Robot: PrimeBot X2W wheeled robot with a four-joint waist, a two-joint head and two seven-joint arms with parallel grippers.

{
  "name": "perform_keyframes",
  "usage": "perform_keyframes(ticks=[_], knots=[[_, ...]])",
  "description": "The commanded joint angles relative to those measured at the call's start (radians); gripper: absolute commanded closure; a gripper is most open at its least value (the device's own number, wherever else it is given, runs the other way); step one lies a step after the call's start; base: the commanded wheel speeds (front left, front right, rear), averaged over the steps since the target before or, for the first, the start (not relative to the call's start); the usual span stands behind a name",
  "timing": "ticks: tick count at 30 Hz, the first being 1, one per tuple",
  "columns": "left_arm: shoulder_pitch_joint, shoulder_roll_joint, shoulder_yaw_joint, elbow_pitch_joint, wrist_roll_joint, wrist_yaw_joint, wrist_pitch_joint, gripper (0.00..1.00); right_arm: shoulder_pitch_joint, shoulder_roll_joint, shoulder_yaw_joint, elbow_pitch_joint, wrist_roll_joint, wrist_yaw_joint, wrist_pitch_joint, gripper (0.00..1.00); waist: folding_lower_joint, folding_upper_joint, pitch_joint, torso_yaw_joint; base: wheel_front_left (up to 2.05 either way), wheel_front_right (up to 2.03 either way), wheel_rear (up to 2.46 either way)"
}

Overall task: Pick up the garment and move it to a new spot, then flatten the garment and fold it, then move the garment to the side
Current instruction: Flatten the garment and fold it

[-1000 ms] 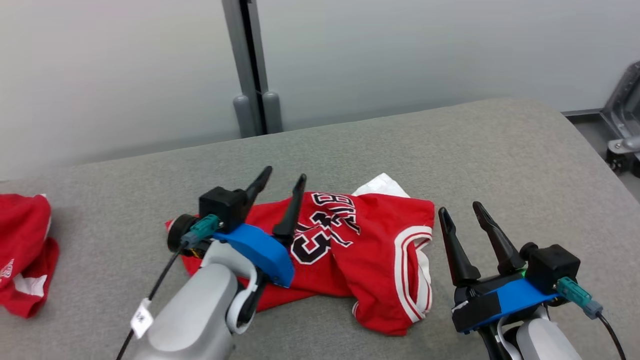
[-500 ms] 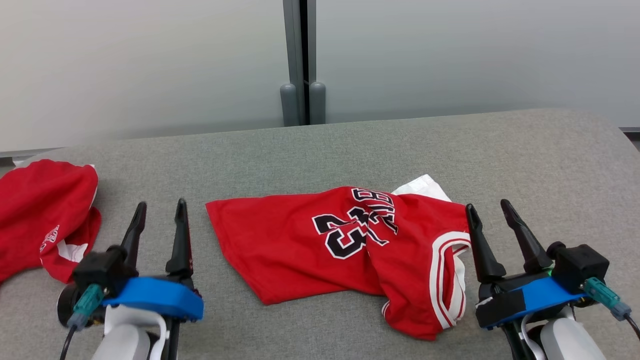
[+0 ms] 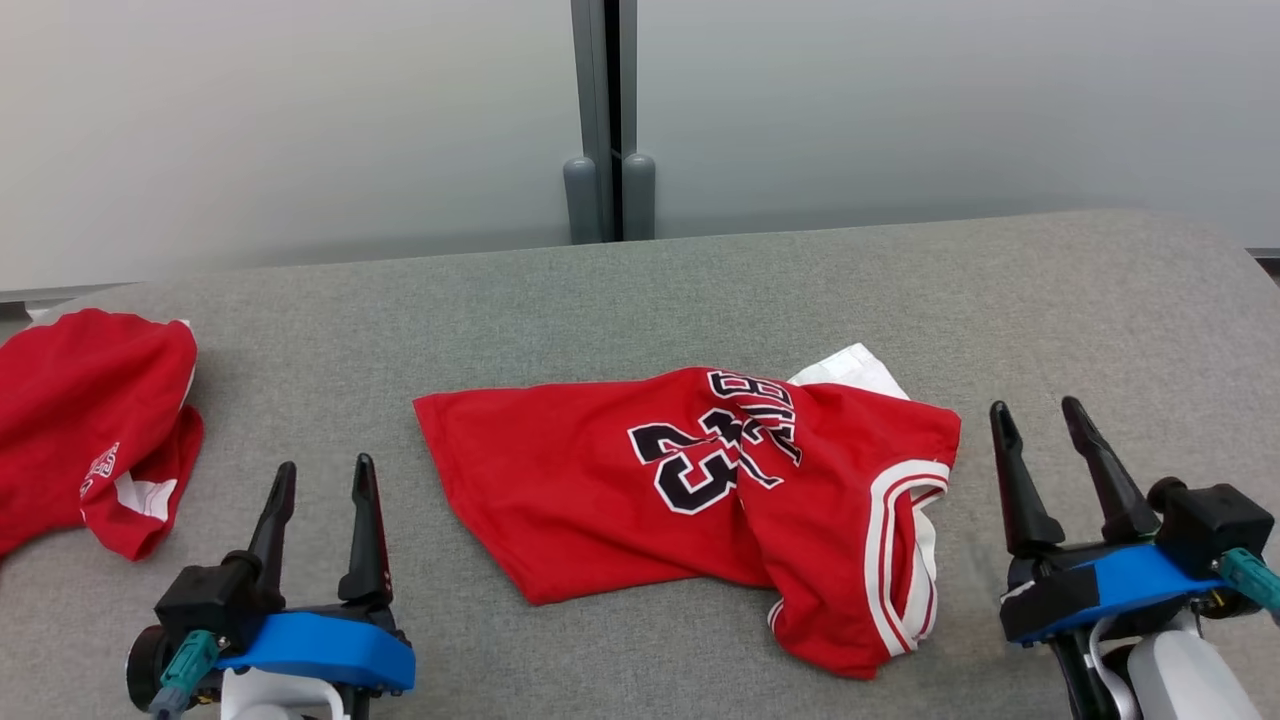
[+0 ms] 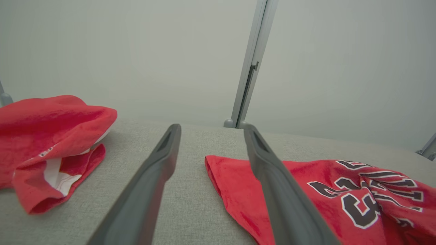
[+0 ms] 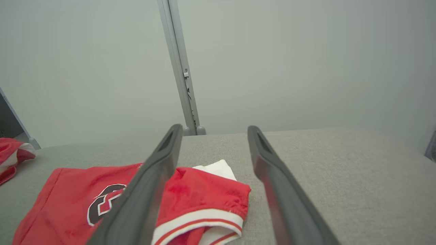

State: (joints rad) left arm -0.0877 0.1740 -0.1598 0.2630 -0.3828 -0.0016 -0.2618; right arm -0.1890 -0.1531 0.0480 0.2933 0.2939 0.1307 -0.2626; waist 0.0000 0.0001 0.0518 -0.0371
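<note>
The garment point(image 3: 700, 500) is a red jersey with black-and-white numbers and white-striped trim, lying crumpled and partly folded on the middle of the grey table point(image 3: 700, 290). The left wrist view has the garment point(image 4: 323, 197) at its lower right; the right wrist view has the garment point(image 5: 85, 200) at its lower left. My left gripper point(image 3: 322, 483) stands open at the lower left, apart from the jersey's left corner. My right gripper point(image 3: 1040, 425) stands open at the lower right, just beside the jersey's striped edge. Neither holds anything.
A second red garment point(image 3: 90, 420) lies bunched at the table's left edge, also in the left wrist view point(image 4: 47, 143). A grey post point(image 3: 603, 120) rises behind the table against a pale wall. Bare grey table stretches behind and to the right of the jersey.
The head view has swung, shifting the whole picture. My left gripper has come off the jersey and back to the lower left. The right gripper has drawn slightly away to the right.
</note>
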Motion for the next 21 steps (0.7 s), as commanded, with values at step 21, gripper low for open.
perform_keyframes(ticks=[21], knots=[[-0.070, -0.051, 0.020, 0.098, 0.075, -0.075, -0.005, 0.00, -0.375, -0.079, 0.022, 0.701, 0.296, 0.000, 0.482, 0.00, 0.0000, -0.0001, 0.051, 0.126, 0.00, 0.00, 0.00]])
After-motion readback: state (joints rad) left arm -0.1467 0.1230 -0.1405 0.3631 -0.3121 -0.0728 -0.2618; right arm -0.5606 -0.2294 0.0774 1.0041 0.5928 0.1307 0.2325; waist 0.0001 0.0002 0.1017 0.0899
